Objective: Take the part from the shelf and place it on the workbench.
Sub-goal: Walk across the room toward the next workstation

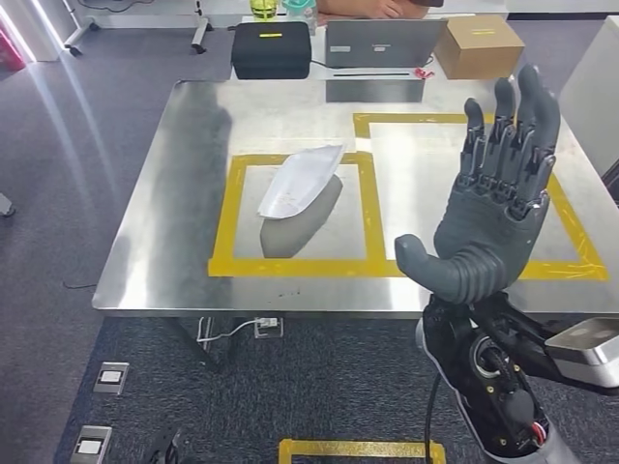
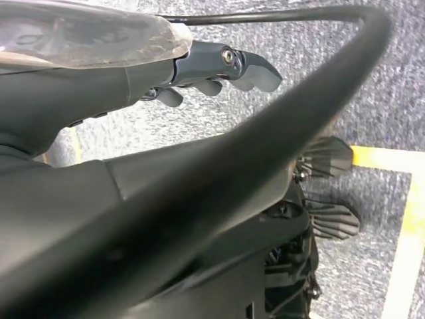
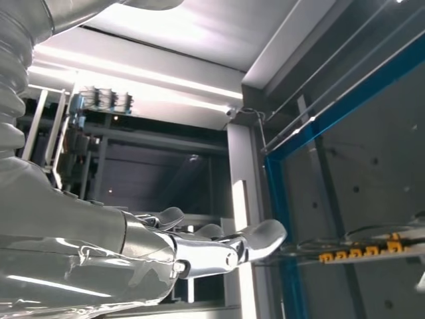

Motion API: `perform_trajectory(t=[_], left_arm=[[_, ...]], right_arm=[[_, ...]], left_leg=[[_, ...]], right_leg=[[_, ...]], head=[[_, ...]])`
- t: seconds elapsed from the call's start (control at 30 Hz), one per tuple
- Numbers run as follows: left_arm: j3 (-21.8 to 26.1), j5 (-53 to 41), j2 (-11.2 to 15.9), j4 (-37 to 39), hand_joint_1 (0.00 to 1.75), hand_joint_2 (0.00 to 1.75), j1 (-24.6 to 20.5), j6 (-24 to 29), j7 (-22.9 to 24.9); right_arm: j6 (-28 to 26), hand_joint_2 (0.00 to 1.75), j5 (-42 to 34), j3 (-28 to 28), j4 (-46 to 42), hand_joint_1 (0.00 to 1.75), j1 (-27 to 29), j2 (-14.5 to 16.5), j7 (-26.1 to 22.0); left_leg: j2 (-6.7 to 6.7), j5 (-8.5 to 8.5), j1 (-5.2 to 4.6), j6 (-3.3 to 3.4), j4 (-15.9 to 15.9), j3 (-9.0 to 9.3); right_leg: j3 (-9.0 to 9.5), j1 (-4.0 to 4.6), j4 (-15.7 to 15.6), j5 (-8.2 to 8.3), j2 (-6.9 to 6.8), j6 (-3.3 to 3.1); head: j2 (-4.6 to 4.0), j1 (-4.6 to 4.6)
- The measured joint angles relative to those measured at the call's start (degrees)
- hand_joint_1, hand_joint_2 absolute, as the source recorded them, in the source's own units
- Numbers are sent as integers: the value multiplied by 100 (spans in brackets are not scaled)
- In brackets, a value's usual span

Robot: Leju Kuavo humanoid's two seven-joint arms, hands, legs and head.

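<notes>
The part (image 1: 301, 182), a flat white bag, lies on the steel workbench (image 1: 175, 193), tilted inside the left of two squares marked out in yellow tape (image 1: 222, 217), with its far corner reaching up to the tape on the square's far edge. The bag touches neither hand. The right hand (image 1: 495, 198) is raised over the near right side of the bench, palm facing the head camera, fingers straight and spread, thumb out to the left, holding nothing; in the right wrist view the same hand (image 3: 215, 249) points its straight fingers toward ceiling lights and a blue-framed panel. The left hand (image 2: 220, 70) hangs low over grey carpet (image 2: 380, 100) with its fingers loosely extended and nothing in them. There is bare steel all around the bag, and the right-hand taped square is open metal. Beyond the bench's far edge sit a black case (image 1: 272, 50), a grey laptop (image 1: 383, 43) and a cardboard box (image 1: 478, 45). A person's forearm (image 1: 365, 8) rests behind the laptop. Floor sockets (image 1: 111, 377) lie in the carpet near the bench's left corner. No writing on the bag or boxes is legible.
</notes>
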Motion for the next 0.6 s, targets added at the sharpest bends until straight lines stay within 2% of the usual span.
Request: perform_trajectory(t=[0.03,0.1,0.13,0.17,0.2,0.27,0.3,0.33,0.37,0.43,0.47,0.5,0.53,0.6], left_arm=[[-1,-1,-1,0,0,0,-3,-1,1],[-2,0,1,0,0,0,-5,-1,1],[-2,0,0,0,0,0,-3,0,1],[-2,1,-1,0,0,0,0,1,1],[-2,1,-2,0,0,0,2,1,1],[-2,1,-5,0,0,0,5,0,1],[-2,1,-6,0,0,0,2,0,1],[-2,2,-6,0,0,0,0,0,1],[-3,2,-5,0,0,0,-2,0,1],[-4,4,-2,0,0,0,1,1,2],[-6,4,0,0,0,0,2,1,2],[-8,4,1,0,0,0,3,2,3],[-13,4,-1,0,0,0,2,2,4],[-29,5,-9,0,0,0,6,2,8]], right_arm=[[1,175,-2,-1,-1,0,0,-1,-1],[3,175,-7,0,-3,0,10,-1,1],[3,175,-9,0,-3,0,19,-1,1],[3,175,-12,0,-3,0,26,-1,2],[3,175,-14,0,-3,0,29,-1,2],[4,175,-18,0,-3,0,25,-1,2],[6,175,-18,1,-4,0,23,0,2],[9,175,-20,1,-6,0,23,-1,1],[12,175,-21,1,-8,0,24,-1,1],[18,175,-25,1,-9,0,25,-2,0],[19,175,-25,1,-9,0,24,-2,-1],[20,175,-26,1,-9,0,23,-1,-1],[20,175,-26,1,-9,0,23,-1,-1],[21,175,-31,0,-9,0,27,-1,0]], left_leg=[[11,33,8,31,-13,-28],[15,89,-6,66,-10,-108],[16,117,-11,69,-6,-148],[17,143,-14,65,-1,-184],[16,165,-14,57,6,-213],[12,194,-19,31,33,-257],[10,210,-26,9,52,-283],[9,236,-34,-20,71,-312],[8,269,-41,-53,85,-345],[4,312,-46,-122,111,-396],[-2,248,-43,-155,179,-445],[-10,101,-39,-185,350,-533],[-16,-125,-29,-215,653,-670],[-21,-597,0,-259,1479,-999]], right_leg=[[-123,-2,321,-237,1,17],[-396,-6,1163,-701,1,53],[-459,-10,1452,-806,1,67],[-420,-14,1519,-793,0,76],[-263,-21,1331,-670,-1,79],[268,-37,462,-330,-3,71],[503,-33,59,-219,1,58],[648,-26,-210,-165,6,42],[697,-15,-324,-165,11,25],[670,-21,-363,-128,13,-27],[641,-34,-378,-98,7,-68],[605,-47,-392,-60,0,-120],[560,-55,-404,-18,-9,-168],[449,-38,-399,57,-17,-220]], head=[[0,36],[0,101],[0,125],[0,144],[0,166],[0,214],[0,235],[0,245],[0,248],[0,230],[0,212],[0,183],[0,147],[0,78]])
